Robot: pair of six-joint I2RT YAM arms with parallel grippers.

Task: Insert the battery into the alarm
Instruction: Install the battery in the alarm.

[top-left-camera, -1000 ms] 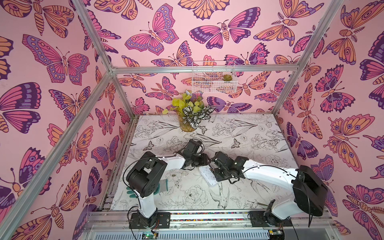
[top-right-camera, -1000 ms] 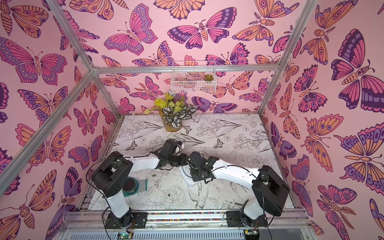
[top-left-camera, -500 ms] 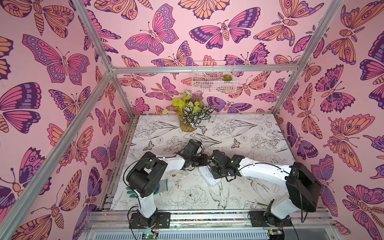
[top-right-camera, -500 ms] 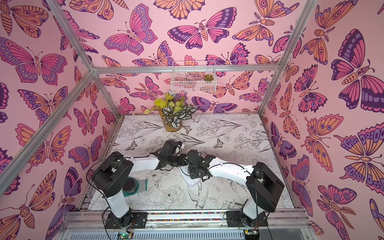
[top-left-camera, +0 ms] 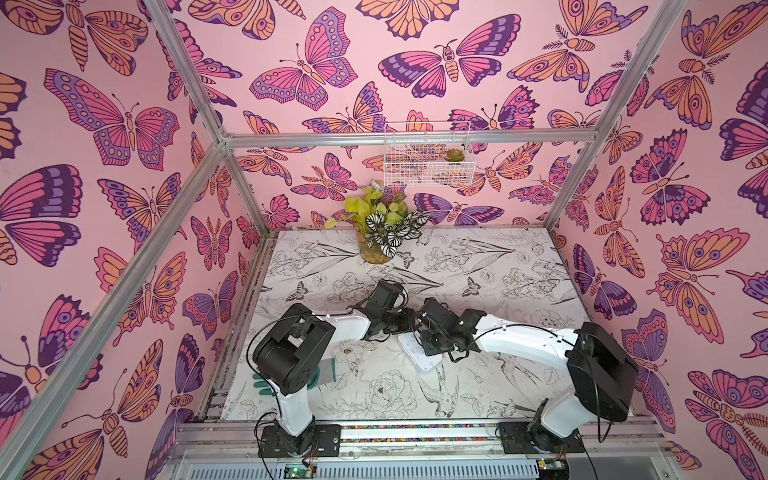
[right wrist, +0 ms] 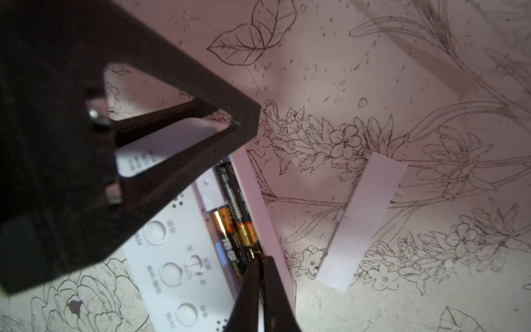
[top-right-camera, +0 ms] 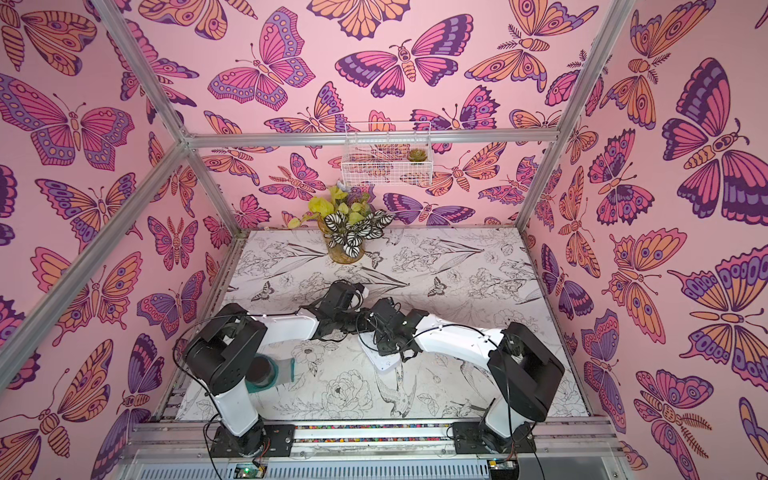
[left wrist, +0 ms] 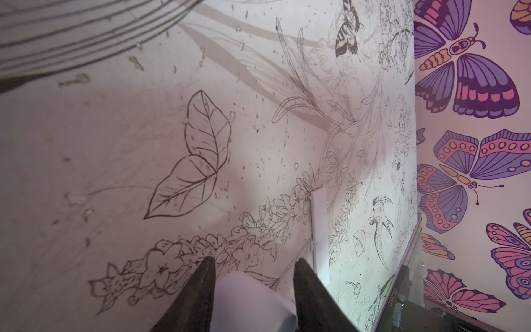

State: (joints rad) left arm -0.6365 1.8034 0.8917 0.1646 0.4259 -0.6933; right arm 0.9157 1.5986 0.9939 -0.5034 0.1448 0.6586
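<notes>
The white alarm (right wrist: 178,250) lies face down on the table, button side up, with its battery bay open; it also shows in both top views (top-left-camera: 419,360) (top-right-camera: 384,361). Two black and gold batteries lie in the bay. My right gripper (right wrist: 260,260) is shut, with its tips pressed against one battery's near end inside the bay. My left gripper (left wrist: 254,264) is part open around one end of the alarm (left wrist: 253,301), and its black fingers (right wrist: 201,138) straddle the white body. From above, both wrists meet over the alarm and hide most of it.
A white battery cover (right wrist: 365,218) lies flat on the table beside the alarm and shows edge-on in the left wrist view (left wrist: 319,230). A potted plant (top-left-camera: 376,249) stands at the back. A wire basket (top-left-camera: 426,156) hangs on the rear wall. A teal and grey object (top-right-camera: 270,372) lies by the left arm's base.
My right arm has shifted a little to the left over the alarm, closer to the left gripper. The left arm and the alarm have stayed put.
</notes>
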